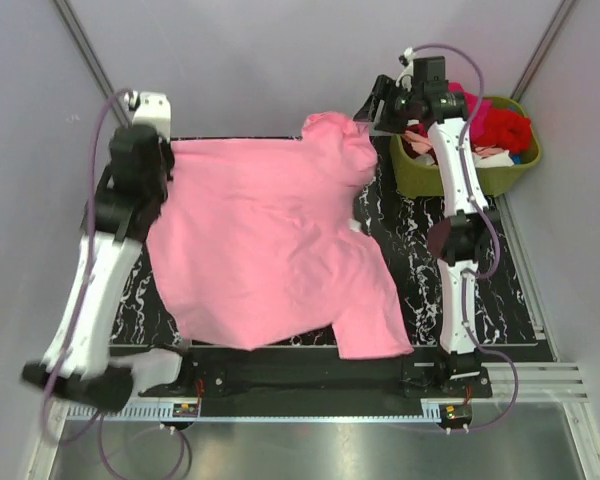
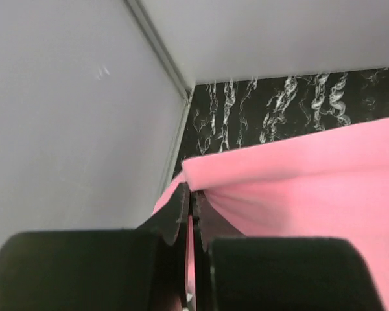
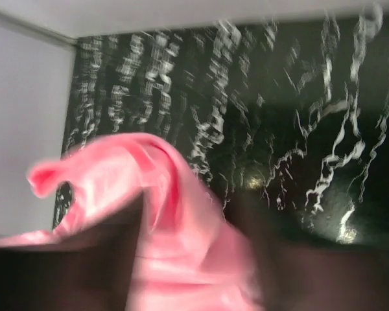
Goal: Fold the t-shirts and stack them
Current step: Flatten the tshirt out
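A medium pink t-shirt (image 1: 265, 250) lies spread over the black marbled mat (image 1: 420, 270). My left gripper (image 1: 166, 152) is at its far left corner. In the left wrist view that gripper (image 2: 193, 194) is shut on a pinched edge of the pink t-shirt (image 2: 311, 188). My right gripper (image 1: 378, 118) is at the shirt's bunched, raised far right corner. In the blurred right wrist view its fingers (image 3: 71, 259) stand apart, with a fold of the pink t-shirt (image 3: 181, 259) between them. Other tees, red (image 1: 500, 128) and magenta, lie piled in the tub.
An olive-green tub (image 1: 470, 178) stands at the far right, just behind the right arm. Grey walls enclose the table on the left, back and right. A sleeve of the shirt hangs over the mat's near edge (image 1: 375, 335).
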`<action>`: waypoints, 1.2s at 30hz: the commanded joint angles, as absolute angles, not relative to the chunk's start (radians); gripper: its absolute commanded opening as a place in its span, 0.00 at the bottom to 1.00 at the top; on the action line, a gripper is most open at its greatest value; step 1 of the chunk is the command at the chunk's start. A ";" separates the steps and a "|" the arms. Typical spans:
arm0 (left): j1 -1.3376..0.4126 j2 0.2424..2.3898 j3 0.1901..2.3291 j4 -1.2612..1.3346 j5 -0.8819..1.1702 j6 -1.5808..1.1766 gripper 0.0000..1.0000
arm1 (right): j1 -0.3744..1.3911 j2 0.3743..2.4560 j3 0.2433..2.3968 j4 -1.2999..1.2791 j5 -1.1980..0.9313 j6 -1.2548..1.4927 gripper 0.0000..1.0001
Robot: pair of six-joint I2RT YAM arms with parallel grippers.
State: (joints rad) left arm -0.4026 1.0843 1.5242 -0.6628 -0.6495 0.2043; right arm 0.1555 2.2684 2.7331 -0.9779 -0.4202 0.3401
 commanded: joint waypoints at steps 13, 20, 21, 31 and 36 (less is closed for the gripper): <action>0.072 1.751 1.984 -0.968 0.002 -0.164 0.99 | 0.103 2.024 2.466 -0.868 -0.468 0.450 1.00; 0.072 1.462 1.565 -0.879 -0.006 -0.190 0.99 | 0.365 1.907 2.102 -0.835 -0.308 0.394 1.00; 0.072 1.428 1.499 -0.858 -0.006 -0.190 0.99 | 0.380 1.905 2.038 -0.833 -0.276 0.415 1.00; 0.072 1.344 1.178 -0.723 0.106 -0.244 0.99 | 0.474 1.973 1.740 -0.749 -0.285 0.472 0.83; 0.072 1.319 1.120 -0.704 0.123 -0.267 0.99 | 0.476 2.071 1.715 -0.703 -0.374 0.473 0.62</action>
State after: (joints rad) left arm 0.0704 1.3697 1.1404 -0.7868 0.0784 -0.2394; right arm 0.4625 2.0369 1.6962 -0.7719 -0.3199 0.4713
